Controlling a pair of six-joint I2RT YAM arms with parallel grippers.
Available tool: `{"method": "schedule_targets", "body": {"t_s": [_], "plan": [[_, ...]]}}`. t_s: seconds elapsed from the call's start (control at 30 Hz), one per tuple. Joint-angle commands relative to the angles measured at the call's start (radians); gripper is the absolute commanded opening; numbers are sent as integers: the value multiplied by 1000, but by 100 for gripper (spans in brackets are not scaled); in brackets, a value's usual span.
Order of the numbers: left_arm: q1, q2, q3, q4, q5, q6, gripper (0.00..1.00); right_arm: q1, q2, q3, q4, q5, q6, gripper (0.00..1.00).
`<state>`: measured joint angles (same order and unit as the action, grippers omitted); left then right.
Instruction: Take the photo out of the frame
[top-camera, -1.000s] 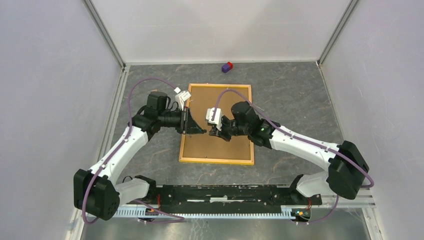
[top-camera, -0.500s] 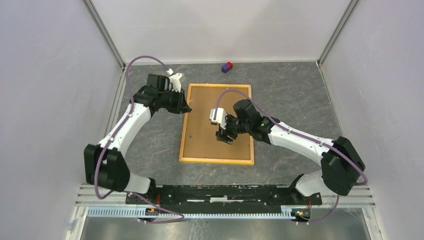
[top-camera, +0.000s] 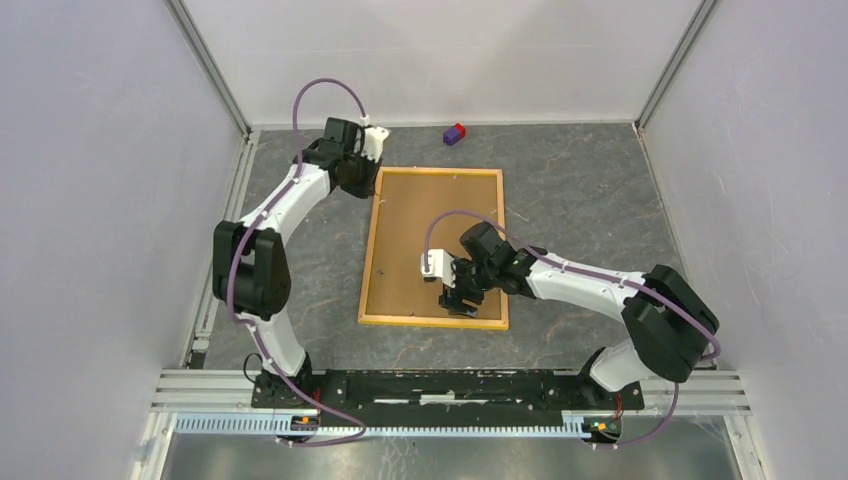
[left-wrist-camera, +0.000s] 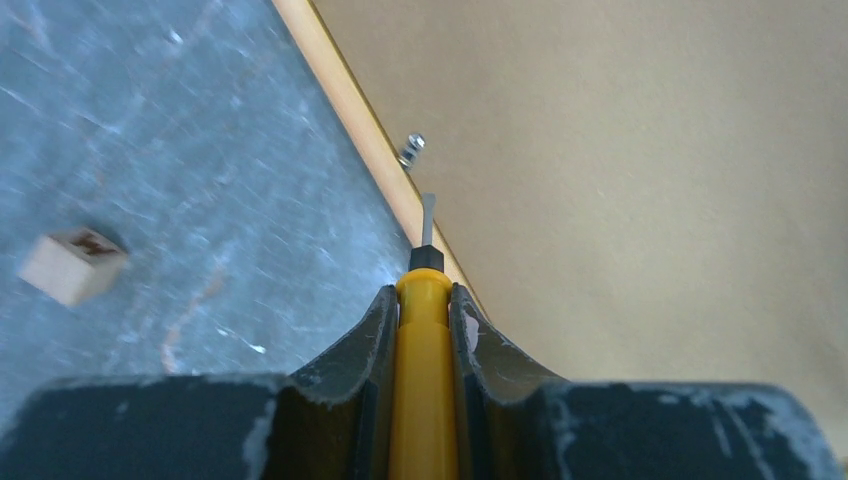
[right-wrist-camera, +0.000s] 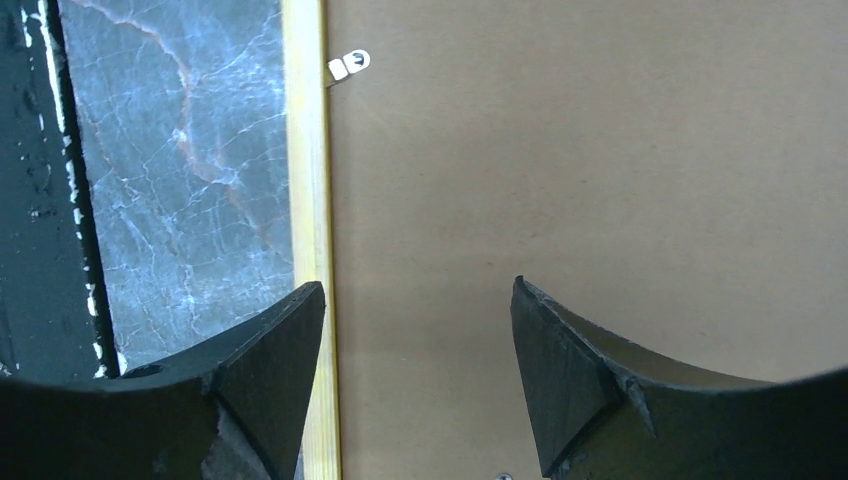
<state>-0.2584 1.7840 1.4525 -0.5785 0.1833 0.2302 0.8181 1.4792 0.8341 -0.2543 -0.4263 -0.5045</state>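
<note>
- Jaws on the right gripper stand wide apart and empty. We hover it low over the near edge of the frame, one finger above the yellow border and the other above the brown backing board, probably ready to press down and steady things.
- Ahead of it along that border, a small metal clip lies across the seam between border and board, so we judge the board is still locked in.
- The photo is nowhere in view. The frame lies face down on the table, and we take it the print is under the board.
- At the far left corner, the left gripper is clamped narrowly on a yellow-handled screwdriver. Its blade points along the left border toward another clip without touching it, presumably to lever it aside.
- A small wooden block lies on the table left of that border, and a purple and red block sits beyond the frame near the far wall.
</note>
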Motion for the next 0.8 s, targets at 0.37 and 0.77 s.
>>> {"method": "schedule_targets", "body": {"t_s": [0.37, 0.77], "plan": [[-43, 177, 224, -4, -103, 155, 2, 37, 67, -9, -17, 15, -45, 64], [-69, 238, 251, -20, -212, 190, 2, 55, 107, -1, -42, 13, -48, 59]]}}
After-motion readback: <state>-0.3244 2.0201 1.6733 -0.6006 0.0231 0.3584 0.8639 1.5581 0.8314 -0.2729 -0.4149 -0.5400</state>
